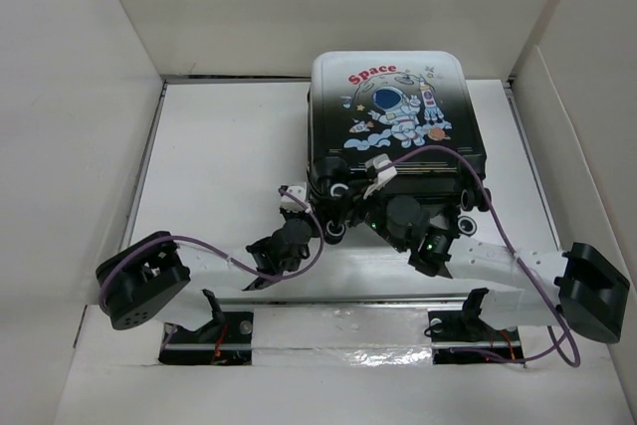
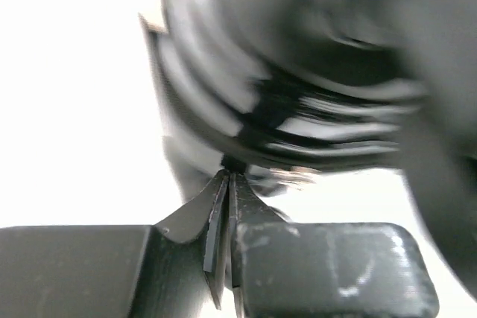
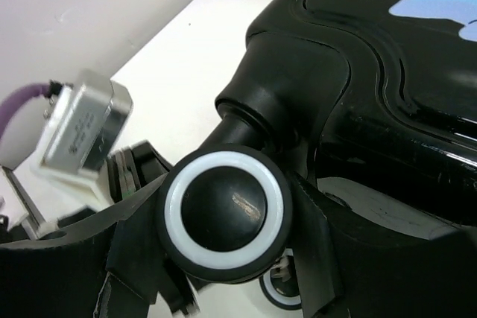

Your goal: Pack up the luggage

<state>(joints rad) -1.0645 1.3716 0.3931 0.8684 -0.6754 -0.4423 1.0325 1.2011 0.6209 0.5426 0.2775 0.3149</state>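
The luggage (image 1: 388, 116) lies flat and closed at the back right of the table, its astronaut and red "Space" side up and its wheels toward me. My right gripper (image 1: 350, 218) (image 3: 227, 184) holds one black wheel with a white ring (image 3: 223, 214) at the near left corner, a finger pressed on each side. My left gripper (image 1: 311, 208) (image 2: 227, 178) is shut just left of that corner. Its tips meet against the luggage's dark, blurred edge (image 2: 298, 109). Whether anything is pinched between them I cannot make out.
White walls (image 1: 80, 97) box in the table on the left, back and right. A second wheel (image 3: 279, 288) shows just below the held one. The left wrist's silver camera box (image 3: 82, 132) with its purple cable sits close to my right gripper.
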